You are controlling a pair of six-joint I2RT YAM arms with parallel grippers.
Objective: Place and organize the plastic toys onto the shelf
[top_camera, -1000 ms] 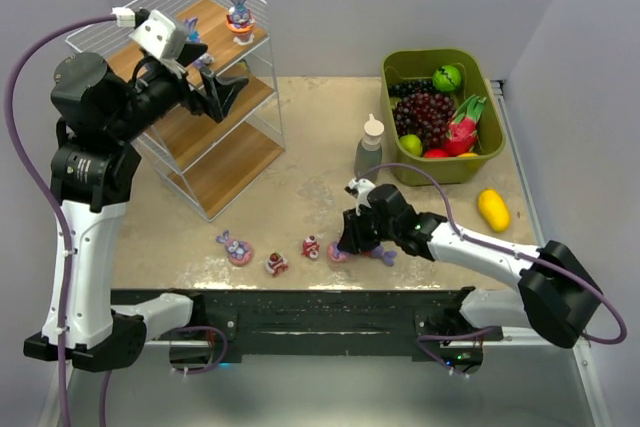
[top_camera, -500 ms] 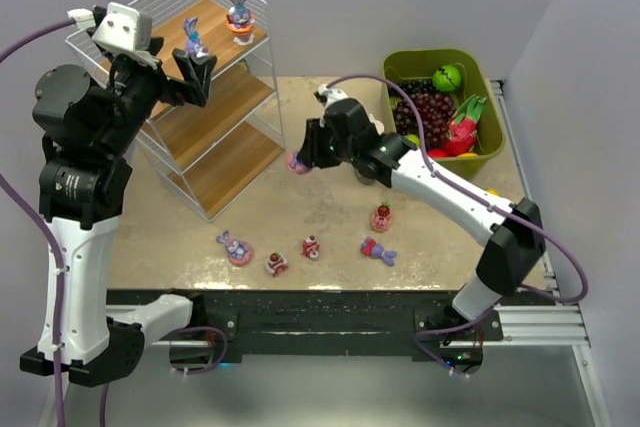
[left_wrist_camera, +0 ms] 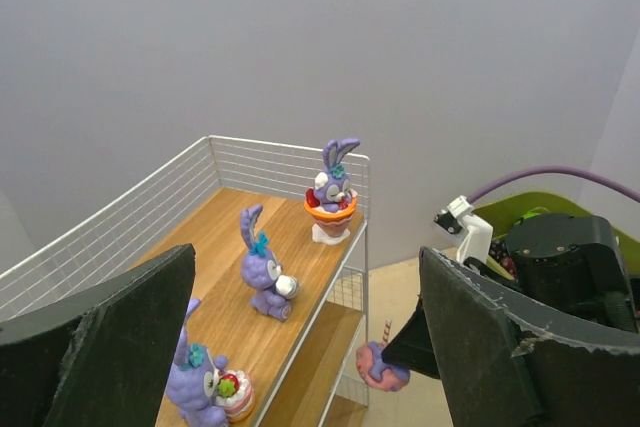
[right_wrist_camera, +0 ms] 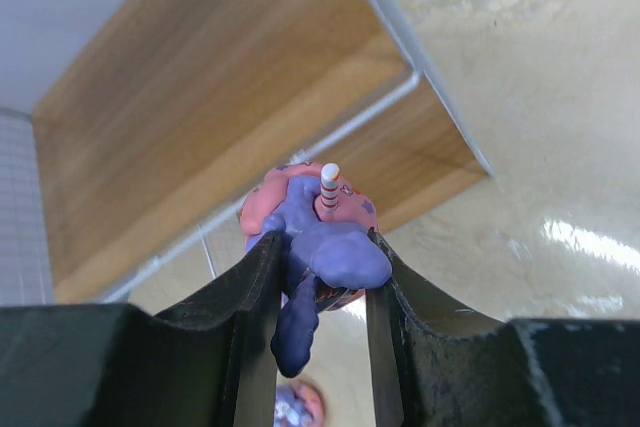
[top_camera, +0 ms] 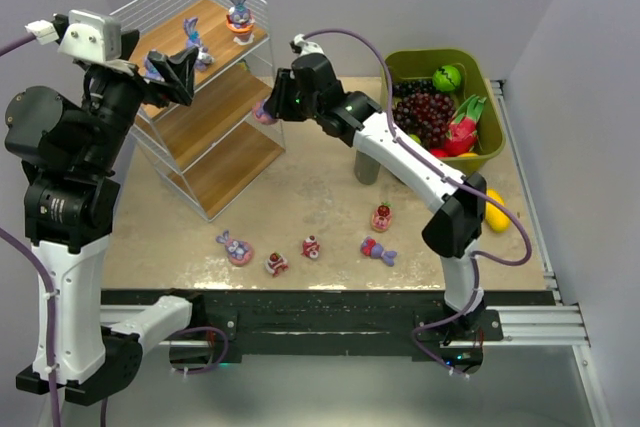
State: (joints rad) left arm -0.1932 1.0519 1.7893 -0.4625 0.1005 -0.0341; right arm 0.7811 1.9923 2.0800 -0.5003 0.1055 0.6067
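Note:
The shelf (top_camera: 215,162), white wire with wooden boards, stands at the far left. Its top board (left_wrist_camera: 300,257) holds three purple bunnies: one in an orange cup (left_wrist_camera: 331,202), one standing (left_wrist_camera: 263,269), one with a cake (left_wrist_camera: 205,382). My right gripper (top_camera: 268,110) is shut on a purple bunny on a pink base (right_wrist_camera: 315,227), held just outside the shelf's right corner at middle-tier height (left_wrist_camera: 380,365). My left gripper (top_camera: 170,69) is open and empty above the top tier's near end. Several toys lie near the table's front: a bunny (top_camera: 237,249), cakes (top_camera: 276,263), (top_camera: 311,246), (top_camera: 381,217), a lying bunny (top_camera: 378,250).
An olive-green bin (top_camera: 440,174) with grapes, an apple and a dragon fruit stands at the far right. A small bottle (top_camera: 368,162) stands beside it, partly behind my right arm. A yellow lemon (top_camera: 493,209) lies at the right edge.
My right gripper took a bunny on a pink base from the table's front and carried it far left to the shelf's corner. My left gripper drew back up and left from the shelf.

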